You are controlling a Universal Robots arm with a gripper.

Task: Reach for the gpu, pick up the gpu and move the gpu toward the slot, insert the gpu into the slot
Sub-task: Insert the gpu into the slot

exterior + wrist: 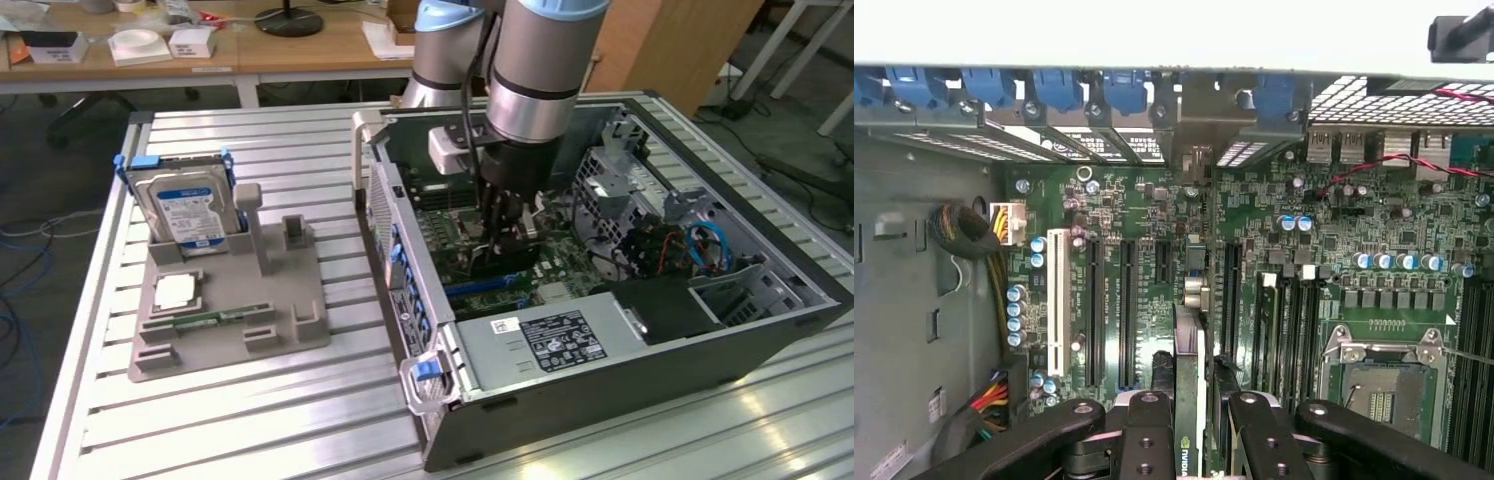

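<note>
Thin dark gpu point(1192, 345) edge-on in end effector point(1197, 408)

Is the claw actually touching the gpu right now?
Touching. In the wrist view the gpu stands edge-on inside the claw, which is closed against both of its faces.

gpu point(1191, 375) partly hidden by hand point(1199, 408); seating unclear.

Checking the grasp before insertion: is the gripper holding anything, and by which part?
The gripper holds the gpu edge-on, clamping the card's two flat faces near the edge facing away from the motherboard.
</note>
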